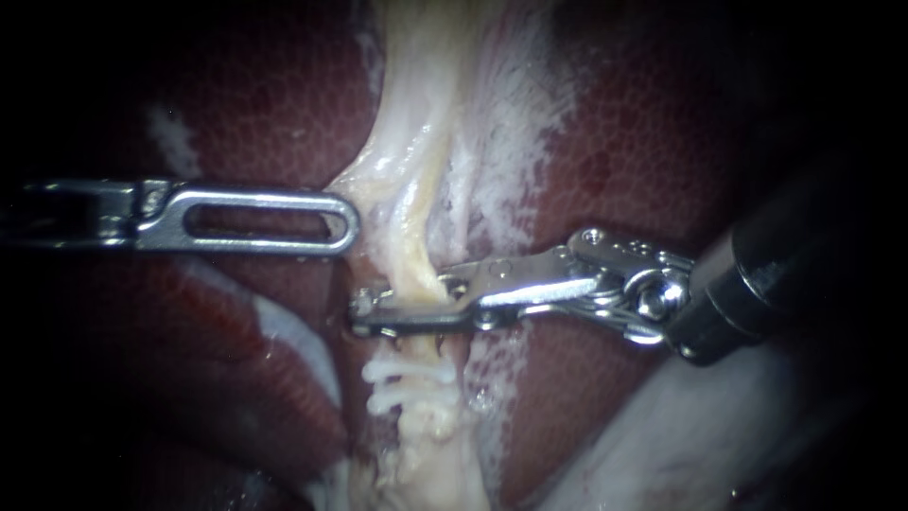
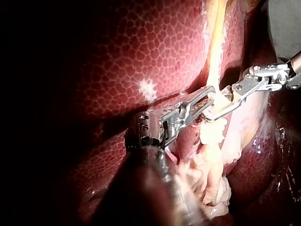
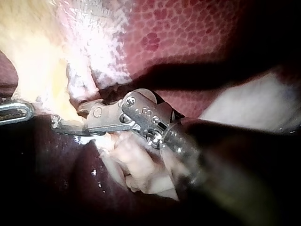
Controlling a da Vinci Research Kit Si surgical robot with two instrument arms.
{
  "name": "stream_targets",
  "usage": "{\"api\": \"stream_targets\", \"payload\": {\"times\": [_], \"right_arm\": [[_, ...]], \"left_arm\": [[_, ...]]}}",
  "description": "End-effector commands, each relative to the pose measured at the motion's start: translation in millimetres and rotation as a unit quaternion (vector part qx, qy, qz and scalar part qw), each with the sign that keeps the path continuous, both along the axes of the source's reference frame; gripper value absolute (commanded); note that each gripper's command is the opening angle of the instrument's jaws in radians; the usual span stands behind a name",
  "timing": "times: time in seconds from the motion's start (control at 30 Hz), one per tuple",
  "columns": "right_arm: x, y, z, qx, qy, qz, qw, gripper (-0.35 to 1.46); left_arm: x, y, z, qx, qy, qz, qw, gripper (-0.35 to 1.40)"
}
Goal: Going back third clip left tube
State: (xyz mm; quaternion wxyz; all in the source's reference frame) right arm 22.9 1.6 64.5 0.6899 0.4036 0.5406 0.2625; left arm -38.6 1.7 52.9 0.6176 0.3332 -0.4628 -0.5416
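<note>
Right instrument (image 1: 364, 312): jaws pinch the tube (image 1: 416, 237) crosswise. Just beyond them, two white clips (image 1: 407, 374) ring the same tube. Opposite the jaw tips, beside the tube, left instrument (image 1: 345, 225): jaws closed on the tube's edge. Liver (image 1: 662, 142) behind. Tube judged soft, slick, easily torn; hold only its bare stretch, never at the clips.

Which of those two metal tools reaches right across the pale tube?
The right instrument, entering from the right: its tip crosses the tube. The left instrument, with the slotted tip, ends at the tube's edge.
</note>
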Motion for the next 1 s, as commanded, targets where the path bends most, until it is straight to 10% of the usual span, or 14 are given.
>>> {"api": "stream_targets", "payload": {"times": [0.03,0.43,0.67,1.0], "right_arm": [[0.0,0.0,0.1,0.000,0.000,0.000,1.0000,-0.35],[0.1,-0.5,0.5,0.010,0.000,-0.002,0.9999,-0.35],[0.7,-0.8,1.0,-0.018,0.016,0.002,0.9997,0.42],[1.5,-0.2,1.8,-0.120,0.046,0.008,0.9916,0.60]], "left_arm": [[0.0,0.0,0.0,0.000,0.001,0.000,1.0000,-0.35],[0.0,0.0,-0.1,0.000,0.001,0.000,1.0000,-0.35],[0.0,0.0,0.0,0.000,0.001,0.000,1.0000,-0.35],[0.0,0.0,-0.1,0.000,0.001,-0.001,1.0000,-0.35]]}}
